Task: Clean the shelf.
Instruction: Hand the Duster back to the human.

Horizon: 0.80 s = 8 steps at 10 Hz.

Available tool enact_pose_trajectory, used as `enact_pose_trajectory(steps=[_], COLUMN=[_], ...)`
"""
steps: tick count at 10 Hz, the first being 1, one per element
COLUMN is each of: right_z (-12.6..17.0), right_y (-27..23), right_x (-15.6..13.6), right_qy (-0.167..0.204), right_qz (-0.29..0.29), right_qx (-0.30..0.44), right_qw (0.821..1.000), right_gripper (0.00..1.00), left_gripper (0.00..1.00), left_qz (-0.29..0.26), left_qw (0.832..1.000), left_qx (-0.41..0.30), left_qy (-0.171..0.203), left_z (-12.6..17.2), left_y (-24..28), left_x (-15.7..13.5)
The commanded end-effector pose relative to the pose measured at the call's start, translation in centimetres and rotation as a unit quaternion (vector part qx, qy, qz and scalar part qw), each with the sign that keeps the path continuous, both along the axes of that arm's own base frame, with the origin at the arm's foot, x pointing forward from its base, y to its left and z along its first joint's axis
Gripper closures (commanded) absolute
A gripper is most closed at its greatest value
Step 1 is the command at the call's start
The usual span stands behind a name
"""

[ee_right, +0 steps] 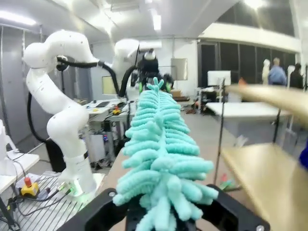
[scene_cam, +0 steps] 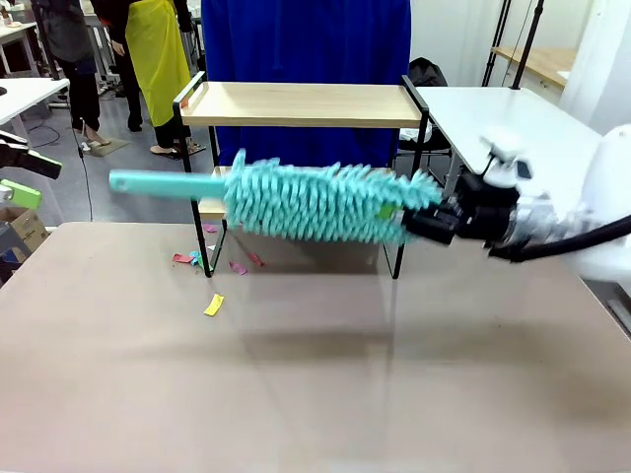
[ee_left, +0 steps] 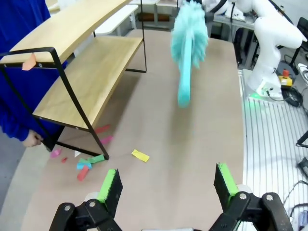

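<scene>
The shelf (scene_cam: 296,103) stands at the table's far side, with two light wooden boards in a thin black frame. My right gripper (scene_cam: 426,223) is shut on a teal fluffy duster (scene_cam: 315,202), gripping it at the fluffy end. The duster lies level in front of the lower board, its bare handle pointing left. In the right wrist view the duster (ee_right: 159,144) runs away from the gripper (ee_right: 161,214), with the shelf (ee_right: 260,168) to the right. My left gripper (ee_left: 166,183) is open and holds nothing, hovering over the table near the shelf (ee_left: 91,72); it also sits at the left edge (scene_cam: 25,179).
Coloured paper scraps lie on the brown table by the shelf's left legs: a yellow scrap (scene_cam: 214,304), pink ones (scene_cam: 237,264), several scraps (ee_left: 89,163). A person in blue (scene_cam: 315,39) stands behind the shelf, one hand (ee_left: 31,139) near its leg. White tables stand beyond.
</scene>
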State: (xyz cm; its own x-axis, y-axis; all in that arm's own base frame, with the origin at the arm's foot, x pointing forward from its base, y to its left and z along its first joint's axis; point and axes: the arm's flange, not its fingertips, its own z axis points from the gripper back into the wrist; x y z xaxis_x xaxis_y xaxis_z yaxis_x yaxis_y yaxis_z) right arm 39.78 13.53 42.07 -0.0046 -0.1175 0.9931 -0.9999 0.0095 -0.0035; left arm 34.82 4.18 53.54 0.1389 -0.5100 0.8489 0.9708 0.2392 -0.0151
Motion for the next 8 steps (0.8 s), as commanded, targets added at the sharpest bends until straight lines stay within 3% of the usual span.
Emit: enact_pose_trajectory(steps=[1, 5, 7, 8], right_z=[4.9, 13.0, 13.9, 13.8], right_y=[-1.4, -5.7, -8.8, -10.7], right_x=[-1.9, -0.6, 0.8, 1.3], right_qy=[-0.026, -0.049, -0.029, -0.022], right_qz=[-0.060, -0.220, -0.312, -0.377], right_qx=[0.022, 0.037, 0.052, 0.053], right_qw=[0.998, 0.974, 0.948, 0.925], right_gripper=[0.83, 0.83, 0.83, 0.83], left_gripper=[0.00, 0.00, 0.00, 0.00], left_qz=[-0.005, -0.005, -0.005, -0.005], left_qw=[1.000, 1.000, 1.000, 1.000], left_qx=[-0.017, -0.017, -0.017, -0.017], left_qy=[-0.009, -0.009, -0.009, -0.009], left_z=[0.2, 0.2, 0.2, 0.2], left_y=[0.0, 0.0, 0.0, 0.0], left_x=[0.2, 0.2, 0.2, 0.2])
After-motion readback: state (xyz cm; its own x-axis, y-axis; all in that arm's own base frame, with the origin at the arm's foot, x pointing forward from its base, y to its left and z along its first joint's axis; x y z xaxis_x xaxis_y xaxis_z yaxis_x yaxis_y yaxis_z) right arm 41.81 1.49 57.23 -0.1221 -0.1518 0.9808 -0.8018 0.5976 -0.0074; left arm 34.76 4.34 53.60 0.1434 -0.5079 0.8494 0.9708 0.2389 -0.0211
